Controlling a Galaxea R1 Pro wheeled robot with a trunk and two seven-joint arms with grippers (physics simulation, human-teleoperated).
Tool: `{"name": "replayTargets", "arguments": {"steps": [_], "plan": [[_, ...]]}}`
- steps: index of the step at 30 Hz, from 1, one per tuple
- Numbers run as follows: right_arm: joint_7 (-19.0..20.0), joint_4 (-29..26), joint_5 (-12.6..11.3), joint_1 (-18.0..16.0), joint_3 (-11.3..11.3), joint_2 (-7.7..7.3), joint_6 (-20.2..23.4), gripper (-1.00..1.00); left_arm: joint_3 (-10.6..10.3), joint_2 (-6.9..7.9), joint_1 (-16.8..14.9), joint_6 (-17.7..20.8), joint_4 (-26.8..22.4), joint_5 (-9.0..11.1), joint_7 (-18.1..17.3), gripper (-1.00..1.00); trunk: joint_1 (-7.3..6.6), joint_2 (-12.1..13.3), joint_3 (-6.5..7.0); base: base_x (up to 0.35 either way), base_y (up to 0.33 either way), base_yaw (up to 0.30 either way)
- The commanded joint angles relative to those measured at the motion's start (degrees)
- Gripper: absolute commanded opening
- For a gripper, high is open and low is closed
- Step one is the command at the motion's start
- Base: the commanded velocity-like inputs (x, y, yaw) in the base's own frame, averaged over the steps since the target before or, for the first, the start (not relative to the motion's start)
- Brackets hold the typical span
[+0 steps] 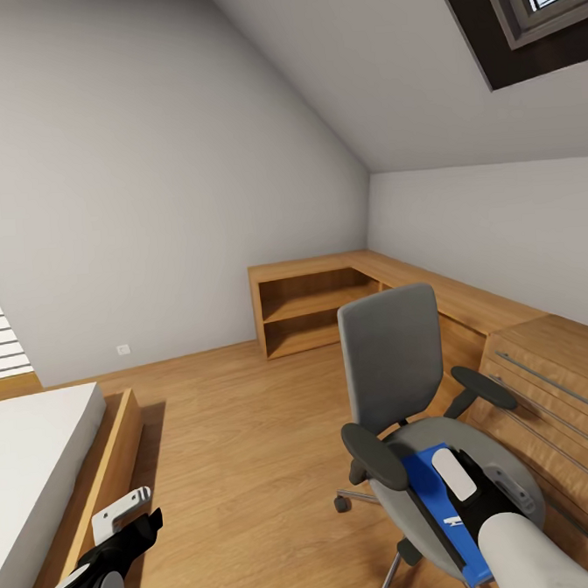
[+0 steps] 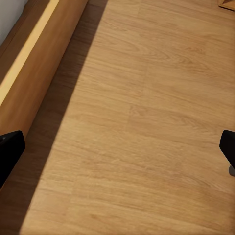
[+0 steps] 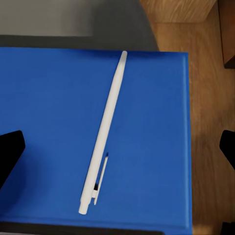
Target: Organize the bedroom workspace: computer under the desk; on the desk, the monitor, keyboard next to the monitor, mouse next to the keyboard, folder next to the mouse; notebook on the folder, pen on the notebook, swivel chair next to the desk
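Head view places the right gripper (image 1: pixel 471 501) over the folder (image 1: pixel 428 486) on the chair (image 1: pixel 395 357), left gripper (image 1: pixel 125 516) idle near the floor (image 1: pixel 234 438); left wrist view shows spread fingers (image 2: pixel 10 152); right wrist view shows spread jaws straddling a pen (image 3: pixel 105 132) on the folder, so descent and closure should follow.

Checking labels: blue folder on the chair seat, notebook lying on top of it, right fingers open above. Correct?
Not the notebook: the right wrist view shows a white pen lying on the folder. The folder is on the chair seat, right gripper open above it.
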Motion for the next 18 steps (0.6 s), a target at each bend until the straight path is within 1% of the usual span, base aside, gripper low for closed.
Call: {"name": "replayTargets", "arguments": {"steps": [1, 13, 18], "plan": [[-0.2, -0.1, -0.1, 0.0, 0.0, -0.01, 0.4, 1.00, 0.0, -0.03, 0.0, 0.2, -0.1, 0.6, 0.4, 1.00, 0.00, 0.0, -0.06, 0.000, 0.000, 0.000], [-0.2, -0.1, -0.1, 0.0, 0.0, 0.02, 0.4, 1.00, 0.0, -0.03, 0.0, 0.2, -0.1, 0.6, 0.4, 1.00, 0.00, 0.0, -0.06, 0.000, 0.000, 0.000], [-0.2, -0.1, -0.1, 0.0, 0.0, 0.06, 0.3, 1.00, 0.0, -0.03, 0.0, 0.2, -0.1, 0.6, 0.4, 1.00, 0.00, 0.0, -0.06, 0.000, 0.000, 0.094]]}}
